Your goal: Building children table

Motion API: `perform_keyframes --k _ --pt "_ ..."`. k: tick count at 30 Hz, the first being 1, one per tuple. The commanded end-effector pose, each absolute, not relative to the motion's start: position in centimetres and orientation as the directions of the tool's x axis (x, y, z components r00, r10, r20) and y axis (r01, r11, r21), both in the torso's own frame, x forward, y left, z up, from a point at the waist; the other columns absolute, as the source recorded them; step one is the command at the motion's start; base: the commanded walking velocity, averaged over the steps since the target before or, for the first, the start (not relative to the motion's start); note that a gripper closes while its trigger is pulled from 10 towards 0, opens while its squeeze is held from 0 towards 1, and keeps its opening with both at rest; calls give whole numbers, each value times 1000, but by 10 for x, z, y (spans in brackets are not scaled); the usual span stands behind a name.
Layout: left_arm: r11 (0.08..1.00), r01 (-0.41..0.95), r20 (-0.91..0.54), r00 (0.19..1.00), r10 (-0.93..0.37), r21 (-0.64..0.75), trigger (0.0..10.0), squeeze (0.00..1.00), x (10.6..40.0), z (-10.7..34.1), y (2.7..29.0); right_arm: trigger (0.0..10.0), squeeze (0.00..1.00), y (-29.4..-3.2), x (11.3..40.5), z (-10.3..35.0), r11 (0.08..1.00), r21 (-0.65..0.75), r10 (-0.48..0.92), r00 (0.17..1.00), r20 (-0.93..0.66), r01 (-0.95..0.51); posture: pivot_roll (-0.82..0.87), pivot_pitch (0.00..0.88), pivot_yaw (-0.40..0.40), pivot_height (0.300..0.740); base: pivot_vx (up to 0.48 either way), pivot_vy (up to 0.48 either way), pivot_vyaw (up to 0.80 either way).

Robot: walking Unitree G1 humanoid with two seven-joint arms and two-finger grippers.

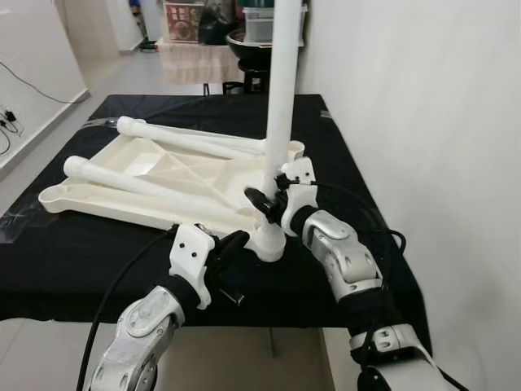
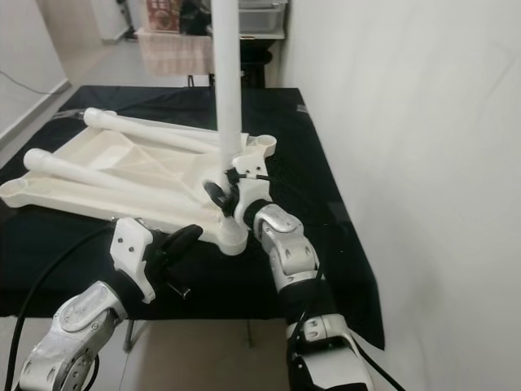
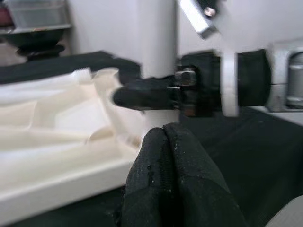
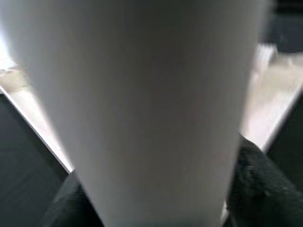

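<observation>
A cream child's tabletop [image 1: 167,167] lies upside down on a black-covered table [image 1: 73,261]. Two white legs [image 1: 191,138] [image 1: 134,183] rest flat across it. A third white leg [image 1: 281,90] stands upright over the near right corner socket [image 1: 269,241]. My right gripper [image 1: 269,204] is shut on this leg near its base; in the right wrist view the leg [image 4: 142,109] sits between the black fingers [image 4: 253,189]. My left gripper [image 1: 234,244] is shut and holds nothing, its tip just left of the corner socket. The left wrist view looks over its closed fingers [image 3: 170,184] at the leg [image 3: 156,42].
A white wall [image 1: 423,106] runs close along the table's right side. Beyond the far edge stand a stool [image 1: 254,75], storage boxes [image 1: 183,18] and a hanging cloth [image 1: 191,61]. Cables [image 1: 10,122] hang against the wall at the left. The table's front edge [image 1: 65,314] is near my arms.
</observation>
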State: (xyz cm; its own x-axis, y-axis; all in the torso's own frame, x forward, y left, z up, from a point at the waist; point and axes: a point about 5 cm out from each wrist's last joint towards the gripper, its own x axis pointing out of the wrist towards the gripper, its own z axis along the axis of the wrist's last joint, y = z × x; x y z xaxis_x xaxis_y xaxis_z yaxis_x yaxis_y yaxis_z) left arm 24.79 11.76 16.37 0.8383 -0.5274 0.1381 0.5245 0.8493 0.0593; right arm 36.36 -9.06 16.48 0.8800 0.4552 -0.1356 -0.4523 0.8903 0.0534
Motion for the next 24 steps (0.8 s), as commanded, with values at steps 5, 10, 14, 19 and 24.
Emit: perform_keyframes --k 5,10,14,19,24 --pt "868 491 114 861 -496 74 10000 0 242 162 128 10000 0 -107 379 203 765 30 644 765 -32 -643 78 79 -40 740 0 0 0" --pt "891 447 111 884 -454 79 10000 0 231 164 138 10000 0 -125 385 213 633 -40 772 634 -46 -773 94 72 -52 740 0 0 0" --pt "906 421 122 898 -424 53 10000 0 221 166 140 10000 0 -135 388 213 608 -34 790 609 -74 -793 102 70 -57 740 0 0 0" --pt "908 416 110 901 -419 47 10000 0 215 163 139 10000 0 -143 389 213 589 3 806 588 -69 -808 108 67 -60 740 0 0 0" --pt "908 417 108 901 -420 45 10000 0 217 162 137 0 0 -149 388 214 553 50 833 552 -27 -832 107 62 -63 740 0 0 0"
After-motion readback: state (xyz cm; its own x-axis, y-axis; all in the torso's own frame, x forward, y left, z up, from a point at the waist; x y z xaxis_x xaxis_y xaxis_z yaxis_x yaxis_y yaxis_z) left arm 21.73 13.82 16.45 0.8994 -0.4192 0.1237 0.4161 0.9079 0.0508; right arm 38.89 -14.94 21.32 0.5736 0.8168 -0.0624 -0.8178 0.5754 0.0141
